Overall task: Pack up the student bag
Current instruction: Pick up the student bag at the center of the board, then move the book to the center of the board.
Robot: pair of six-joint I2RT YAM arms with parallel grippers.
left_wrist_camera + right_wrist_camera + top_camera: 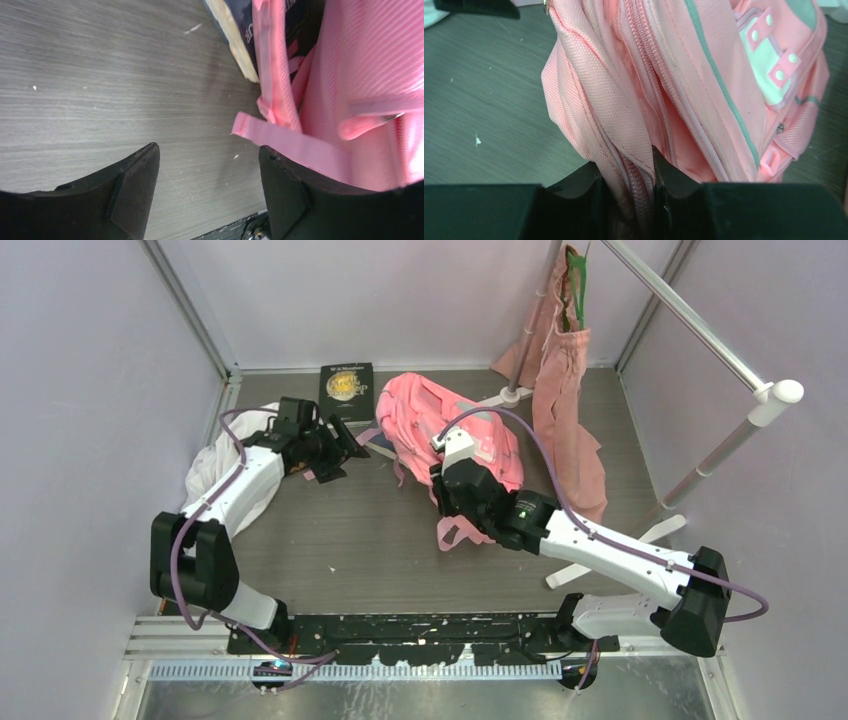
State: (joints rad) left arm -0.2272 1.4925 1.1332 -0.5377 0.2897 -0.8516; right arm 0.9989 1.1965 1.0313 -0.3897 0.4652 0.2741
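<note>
Right wrist view: the right pincer (629,172) nips a fold of the backpack (704,90) beside its zipper (644,60), bottom centre of frame. The backpack lies on the counter (380,540), upper middle of the top view. It looks soft, light and floppy, likely to sag, so a seam, zipper edge or strap (295,145) should hold best. The left pincer (207,150) stands wide and empty, low over the counter beside that strap, its arm reaching in from lower left.

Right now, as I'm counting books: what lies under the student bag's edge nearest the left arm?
A book pokes out there, showing a pale page edge and dark cover. The student bag covers the rest, hiding its title.
</note>
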